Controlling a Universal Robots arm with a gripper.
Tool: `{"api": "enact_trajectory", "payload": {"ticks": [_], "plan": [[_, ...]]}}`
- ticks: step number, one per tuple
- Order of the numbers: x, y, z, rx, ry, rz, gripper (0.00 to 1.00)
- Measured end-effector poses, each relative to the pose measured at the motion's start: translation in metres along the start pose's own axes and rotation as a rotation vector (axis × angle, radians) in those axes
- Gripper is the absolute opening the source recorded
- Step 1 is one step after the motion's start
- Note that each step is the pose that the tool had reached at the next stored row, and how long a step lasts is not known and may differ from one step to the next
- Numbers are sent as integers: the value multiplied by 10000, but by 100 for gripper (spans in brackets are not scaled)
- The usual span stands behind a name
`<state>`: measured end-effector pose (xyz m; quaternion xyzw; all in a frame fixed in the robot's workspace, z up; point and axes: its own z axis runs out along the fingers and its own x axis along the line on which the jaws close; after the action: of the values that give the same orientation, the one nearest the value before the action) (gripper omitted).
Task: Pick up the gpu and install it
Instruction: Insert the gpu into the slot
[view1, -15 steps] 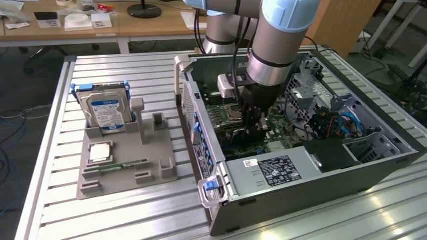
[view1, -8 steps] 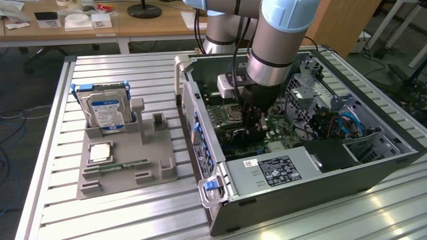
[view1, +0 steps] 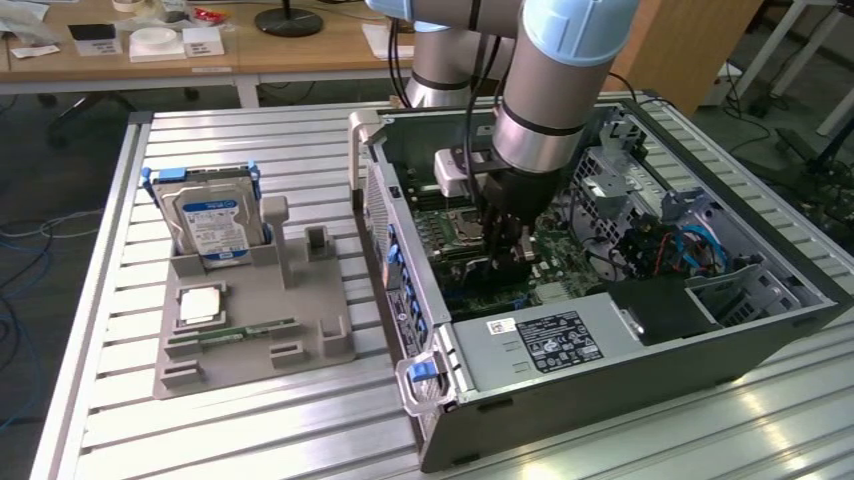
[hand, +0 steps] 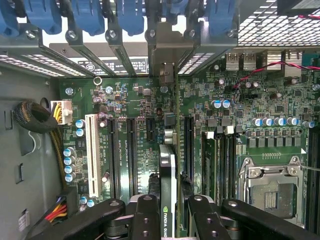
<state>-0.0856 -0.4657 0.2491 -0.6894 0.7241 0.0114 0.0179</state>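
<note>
Gpu (hand: 168, 190) (gripper-held (hand: 169, 212)) inside case (view1: 641, 370)

gpu (hand: 168, 190): black, green edge | motherboard (hand: 125, 100): green | gripper (hand: 169, 212): black

Even, bright room light from above. Glare streaks the ribbed table (view1: 747, 420) at the exterior view's right. The case (view1: 627, 340) interior lies in soft shadow. The motherboard (hand: 125, 95) appears sharp; near fingers (hand: 145, 220) slightly blurred.
</note>
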Motion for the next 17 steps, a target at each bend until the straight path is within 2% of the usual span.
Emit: {"api": "enact_trajectory", "payload": {"ticks": [17], "plan": [[1,11,14,1,-1,0,26]]}}
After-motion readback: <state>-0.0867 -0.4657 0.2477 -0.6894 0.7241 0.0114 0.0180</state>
